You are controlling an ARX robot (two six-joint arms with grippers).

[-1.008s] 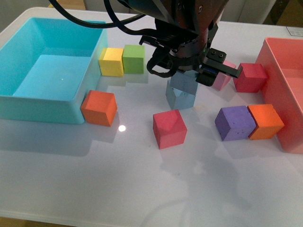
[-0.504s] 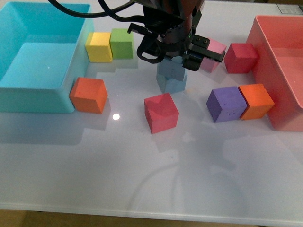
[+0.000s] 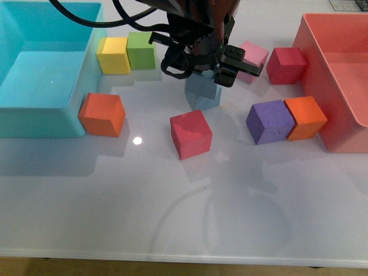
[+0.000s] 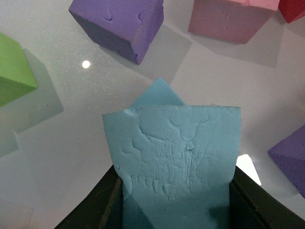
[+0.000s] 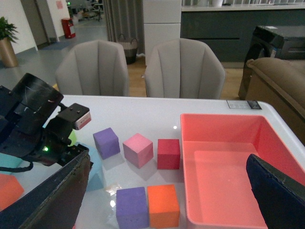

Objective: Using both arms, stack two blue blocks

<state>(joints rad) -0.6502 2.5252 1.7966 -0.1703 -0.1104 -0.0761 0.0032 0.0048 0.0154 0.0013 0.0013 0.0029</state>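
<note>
Left gripper [image 4: 174, 205]: pinching the upper blue block [image 4: 176, 148] between both fingers.
Lower blue block [image 4: 159, 94]: just beneath the fingers, skewed, corner peeking out.
Right gripper [image 5: 164, 191]: spread wide, empty.
Tip: square it, seat flat, then release!

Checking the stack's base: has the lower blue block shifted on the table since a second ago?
No. The lower blue block keeps its place just behind the red cube; only the camera view shifted.

Black left arm [image 3: 198, 29], black cables [image 3: 95, 25] (green light [image 5: 45, 149])

No legible text anywhere; print on the white card [image 5: 244, 104] at the table [image 5: 143, 109] edge too small.
</note>
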